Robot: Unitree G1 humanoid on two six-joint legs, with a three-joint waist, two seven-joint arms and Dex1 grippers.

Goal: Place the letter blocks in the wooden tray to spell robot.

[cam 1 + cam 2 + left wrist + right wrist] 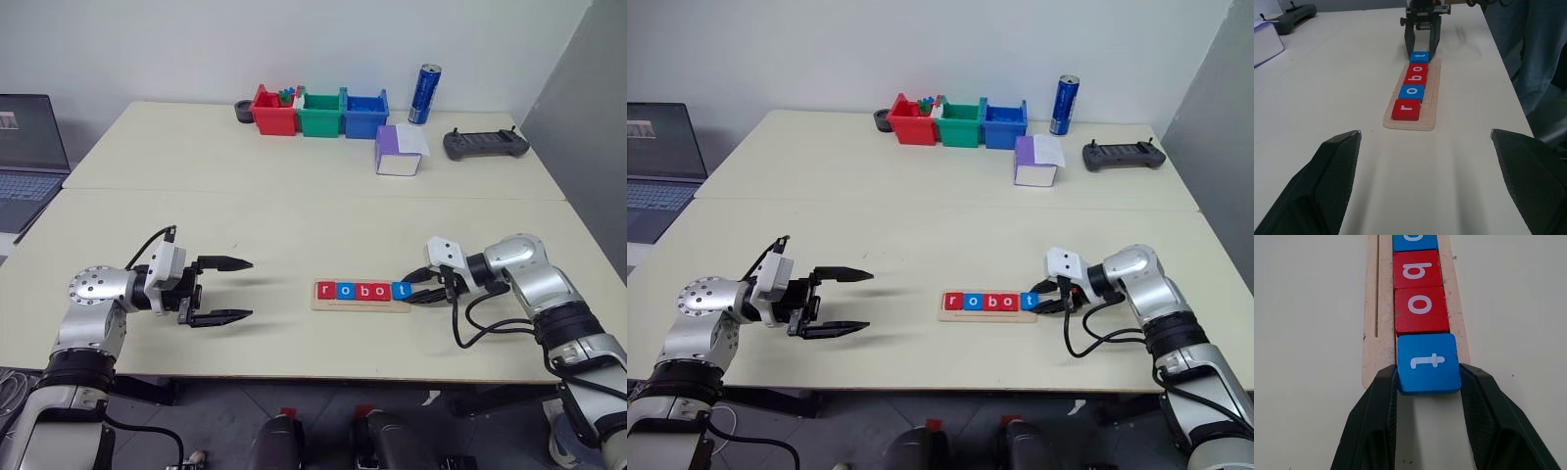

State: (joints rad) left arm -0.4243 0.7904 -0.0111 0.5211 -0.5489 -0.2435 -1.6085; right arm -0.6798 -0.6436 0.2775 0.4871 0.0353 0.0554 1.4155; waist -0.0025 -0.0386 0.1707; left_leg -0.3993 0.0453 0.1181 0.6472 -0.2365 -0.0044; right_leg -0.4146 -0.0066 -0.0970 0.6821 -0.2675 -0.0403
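Between the black fingers (1376,421), the letter blocks (362,290) run red, blue, red, red, blue with white letters, on the pale wooden tray (1371,323).

White lowercase letters stand on five letter blocks (361,290) in the wooden tray (361,306) near the table's front edge, reading left to right: r on red (325,290), o on blue (344,290), b on red (362,290), o on red (381,290), t on blue (401,290), together spelling robot

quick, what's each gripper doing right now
left gripper: open, holding nothing.
right gripper: shut on the blue t block at the wooden tray's end.
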